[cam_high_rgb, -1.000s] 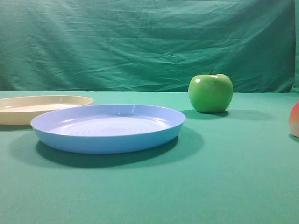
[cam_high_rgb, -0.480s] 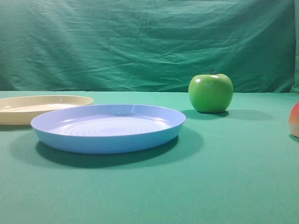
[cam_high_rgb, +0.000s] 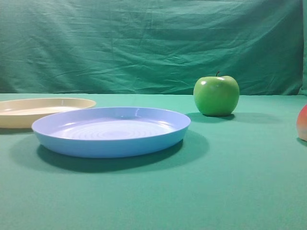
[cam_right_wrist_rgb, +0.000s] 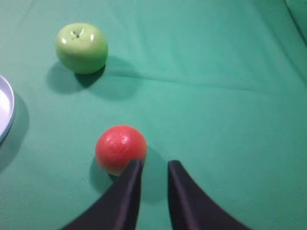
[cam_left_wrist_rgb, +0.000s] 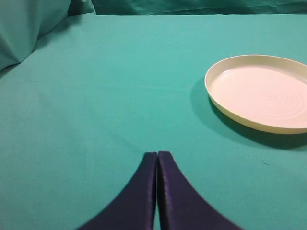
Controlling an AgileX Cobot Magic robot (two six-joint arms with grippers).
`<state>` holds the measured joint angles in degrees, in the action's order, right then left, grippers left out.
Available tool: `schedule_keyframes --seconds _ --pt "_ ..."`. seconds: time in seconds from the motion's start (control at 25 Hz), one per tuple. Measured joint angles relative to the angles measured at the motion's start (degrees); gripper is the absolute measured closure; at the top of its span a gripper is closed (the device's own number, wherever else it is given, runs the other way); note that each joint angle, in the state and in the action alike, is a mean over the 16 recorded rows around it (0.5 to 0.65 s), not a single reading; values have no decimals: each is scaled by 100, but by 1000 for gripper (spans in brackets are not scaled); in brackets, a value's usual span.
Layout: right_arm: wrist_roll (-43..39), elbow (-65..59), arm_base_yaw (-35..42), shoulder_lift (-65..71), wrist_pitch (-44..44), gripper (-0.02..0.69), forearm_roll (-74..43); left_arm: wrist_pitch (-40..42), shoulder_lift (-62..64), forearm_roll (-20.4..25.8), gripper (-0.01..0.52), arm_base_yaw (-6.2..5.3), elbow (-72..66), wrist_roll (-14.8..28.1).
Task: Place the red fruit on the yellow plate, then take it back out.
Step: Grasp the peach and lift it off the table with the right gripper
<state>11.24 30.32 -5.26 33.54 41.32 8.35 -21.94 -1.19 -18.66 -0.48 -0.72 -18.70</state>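
Observation:
The red fruit (cam_right_wrist_rgb: pixel 120 147) lies on the green cloth in the right wrist view. In the high view only its left edge, the red fruit (cam_high_rgb: pixel 302 123), shows at the right border. My right gripper (cam_right_wrist_rgb: pixel 154 164) is open, hanging above the cloth just right of the fruit, its left fingertip overlapping the fruit's lower right edge. Nothing is between its fingers. The yellow plate (cam_left_wrist_rgb: pixel 261 93) sits empty at the right of the left wrist view, and at the far left in the high view, the yellow plate (cam_high_rgb: pixel 29 111). My left gripper (cam_left_wrist_rgb: pixel 157 154) is shut, empty, well short of the plate.
A light blue ridged plate (cam_high_rgb: pixel 111 130) sits in the middle foreground, its rim (cam_right_wrist_rgb: pixel 5 115) at the left edge of the right wrist view. A glossy green apple (cam_high_rgb: pixel 216 95) stands behind it, the apple (cam_right_wrist_rgb: pixel 81 47) up-left of the red fruit. A green curtain hangs behind.
The red fruit's visible edge at the right border of the high view has not changed. The plates and apple have not moved.

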Motion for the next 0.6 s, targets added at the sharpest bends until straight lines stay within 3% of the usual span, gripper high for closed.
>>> schedule_keyframes --seconds 0.32,0.44,0.6 --pt "599 9 -304 672 40 50 311 0 0 0 514 0 0 0" --pt "674 12 -479 1060 -56 5 345 0 0 0 514 0 0 0" --pt "755 44 -711 1754 -291 -5 354 0 0 0 514 0 0 0"
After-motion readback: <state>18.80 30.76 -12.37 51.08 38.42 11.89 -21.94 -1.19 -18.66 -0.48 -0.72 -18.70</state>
